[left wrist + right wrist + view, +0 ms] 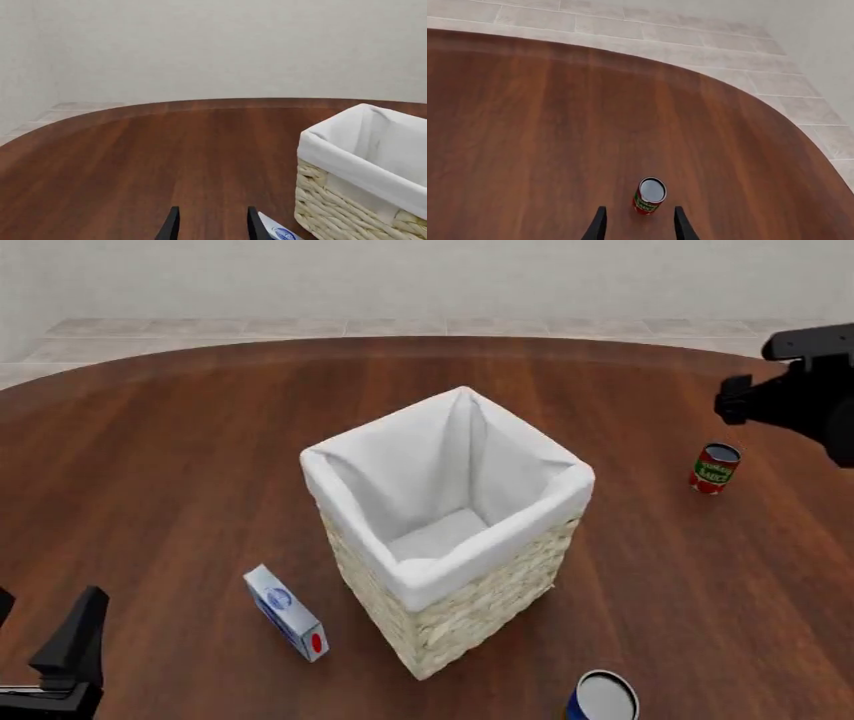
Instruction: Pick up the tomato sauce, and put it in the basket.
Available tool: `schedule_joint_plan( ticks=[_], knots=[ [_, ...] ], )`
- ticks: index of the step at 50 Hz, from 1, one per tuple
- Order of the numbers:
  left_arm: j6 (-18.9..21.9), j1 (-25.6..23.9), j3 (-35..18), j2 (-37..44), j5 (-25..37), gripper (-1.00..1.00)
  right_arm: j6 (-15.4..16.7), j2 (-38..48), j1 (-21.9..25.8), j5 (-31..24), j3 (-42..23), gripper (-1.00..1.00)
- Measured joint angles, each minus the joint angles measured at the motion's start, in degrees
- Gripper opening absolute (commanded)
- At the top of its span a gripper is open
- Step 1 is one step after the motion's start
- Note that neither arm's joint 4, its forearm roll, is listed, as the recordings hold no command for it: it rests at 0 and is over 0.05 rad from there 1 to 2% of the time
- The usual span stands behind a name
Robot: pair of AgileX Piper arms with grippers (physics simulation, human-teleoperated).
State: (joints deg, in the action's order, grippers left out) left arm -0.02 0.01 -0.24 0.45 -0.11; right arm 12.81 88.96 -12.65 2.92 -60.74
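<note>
Our right gripper hangs above the table with its two dark fingers spread apart and nothing between them, and in the right wrist view the tomato sauce can stands upright just beyond the fingertips, lined up roughly with the gap. In the front view the same small red can stands alone on the wooden table, off to the right, well apart from the wicker basket, which stands near the middle with its white cloth lining folded over the rim. Our left gripper rests low at the near left, fingers also parted and empty, close to a white-and-blue carton lying beside the basket; a blue can with a white lid sits at the near edge. We judge that the main risk is the approach: the can is narrow and light, and if we descend slightly off centre, one finger could clip its metal top or side and tip it over, and it might then roll across the smooth table toward the rounded edge. A second risk comes later: the basket is tall, so if we carry the can too low, it could strike the rim or nudge the basket aside. Closing too high on the can could also let it slip.
</note>
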Motion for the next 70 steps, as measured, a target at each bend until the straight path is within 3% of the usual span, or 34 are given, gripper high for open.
schedule_joint_plan(
  ticks=[33, 70],
  knots=[
    [0.0, 0.0, 0.0, 0.0, 0.0, 1.0, 1.8, 11.7, -2.6, -1.7, -11.0, 1.0],
    [0.0, 0.0, 0.0, 0.0, 0.0, 1.0, 1.8, 22.7, -4.4, -1.1, -15.9, 1.0]
  ],
)
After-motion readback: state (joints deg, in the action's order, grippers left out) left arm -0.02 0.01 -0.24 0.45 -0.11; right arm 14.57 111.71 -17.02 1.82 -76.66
